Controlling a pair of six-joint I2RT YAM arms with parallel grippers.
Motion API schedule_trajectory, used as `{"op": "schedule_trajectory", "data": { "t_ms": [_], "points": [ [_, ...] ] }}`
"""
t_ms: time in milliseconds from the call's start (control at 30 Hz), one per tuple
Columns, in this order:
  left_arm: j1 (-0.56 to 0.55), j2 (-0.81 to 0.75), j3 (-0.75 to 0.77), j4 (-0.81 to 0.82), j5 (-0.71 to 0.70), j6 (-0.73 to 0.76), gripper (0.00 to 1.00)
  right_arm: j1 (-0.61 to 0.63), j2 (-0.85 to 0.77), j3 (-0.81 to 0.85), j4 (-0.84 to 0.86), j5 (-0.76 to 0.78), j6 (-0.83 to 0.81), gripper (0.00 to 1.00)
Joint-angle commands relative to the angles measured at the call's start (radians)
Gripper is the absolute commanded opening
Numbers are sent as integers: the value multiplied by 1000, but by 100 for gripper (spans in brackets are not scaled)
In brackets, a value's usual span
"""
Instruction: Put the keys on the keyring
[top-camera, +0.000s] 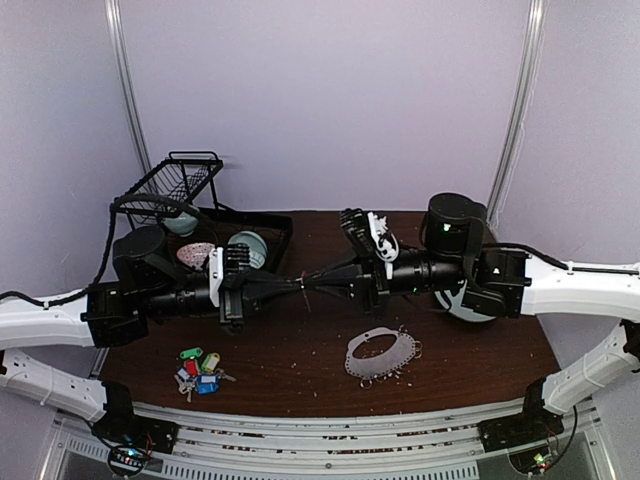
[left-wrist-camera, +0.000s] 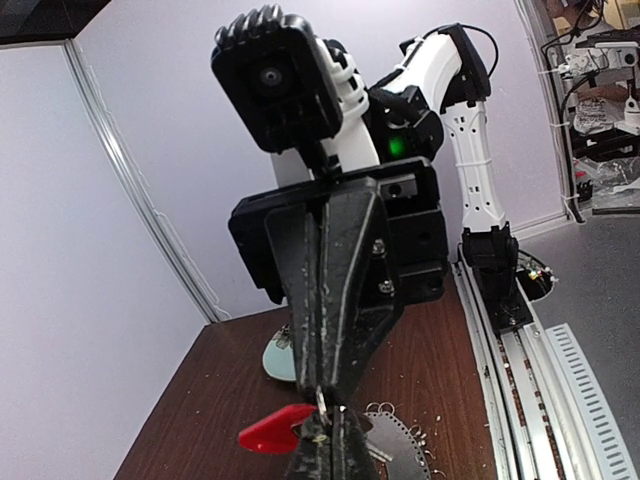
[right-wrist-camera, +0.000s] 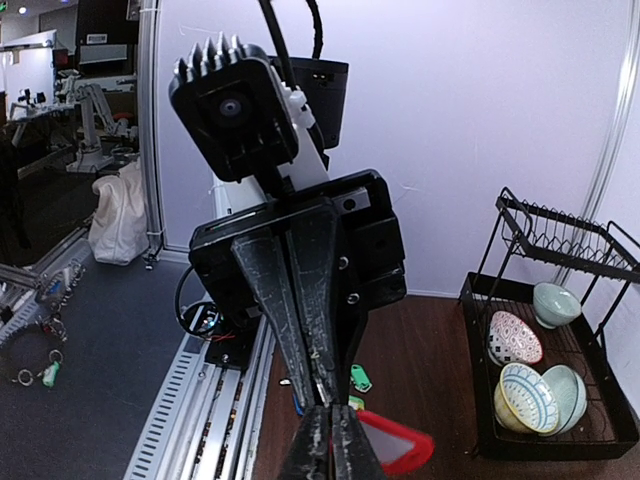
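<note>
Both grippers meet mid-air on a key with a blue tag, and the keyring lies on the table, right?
No, the tag is red, not blue: the left wrist view shows the red-tagged key where the left gripper and right gripper meet. The keyring does lie on the table.

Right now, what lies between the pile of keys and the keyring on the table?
Only bare table separates keys from keyring; the top view shows it.
</note>
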Motion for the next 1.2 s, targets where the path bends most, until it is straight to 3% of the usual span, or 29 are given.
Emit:
{"op": "schedule_trajectory", "data": {
  "t_ms": [0, 233, 333, 400, 833, 1000, 1167],
  "points": [
    [-6, 6, 21, 46, 30, -8, 0, 5, 6, 32, 22, -12, -8, 0],
    [-5, 3, 19, 41, 10, -33, 0, -2, -21, 17, 15, -37, -22, 0],
    [-4, -28, 6, 14, -23, -53, 25, -31, -64, -13, 39, -104, -10, 0],
    [-4, -58, -20, 18, -45, -51, 31, -59, -88, -23, 56, -200, 16, 0],
    [-4, -56, -67, 39, -85, -45, 32, -86, -56, 88, -43, -536, 60, 0],
    [-4, -55, -85, 50, -108, -47, 32, -92, -64, 112, -150, -454, 9, 0],
    [5, -16, -70, 3, -175, -89, 39, -136, -126, 24, -162, 51, 127, 0]
  ]
}}
